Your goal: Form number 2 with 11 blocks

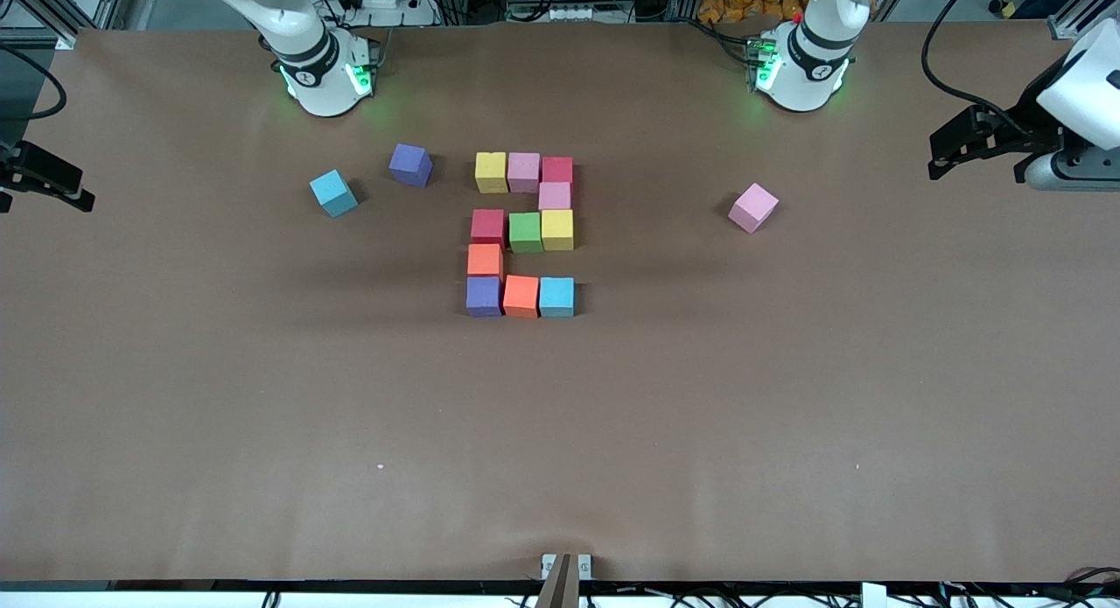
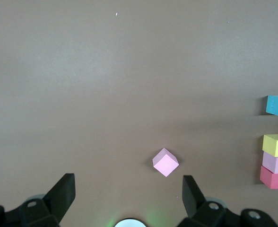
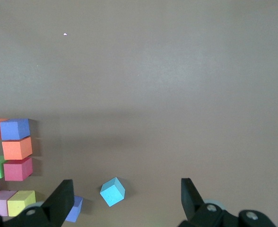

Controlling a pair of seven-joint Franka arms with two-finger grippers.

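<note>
From the front you see the number 2 [image 1: 522, 234] laid out mid-worktop [image 1: 560, 433] in eleven touching blocks, with a loose pink block [image 1: 753, 207] toward the left arm's end and a cyan block [image 1: 333, 192] and purple block [image 1: 410, 164] toward the right arm's end. In the left wrist view your left end effector [image 2: 128, 190] hangs wide open and empty (the pink block sits between its fingertips' lines, down on the worktop). In the right wrist view your right end effector [image 3: 127, 191] is likewise spread wide and empty, the cyan block lying just below its gap.
</note>
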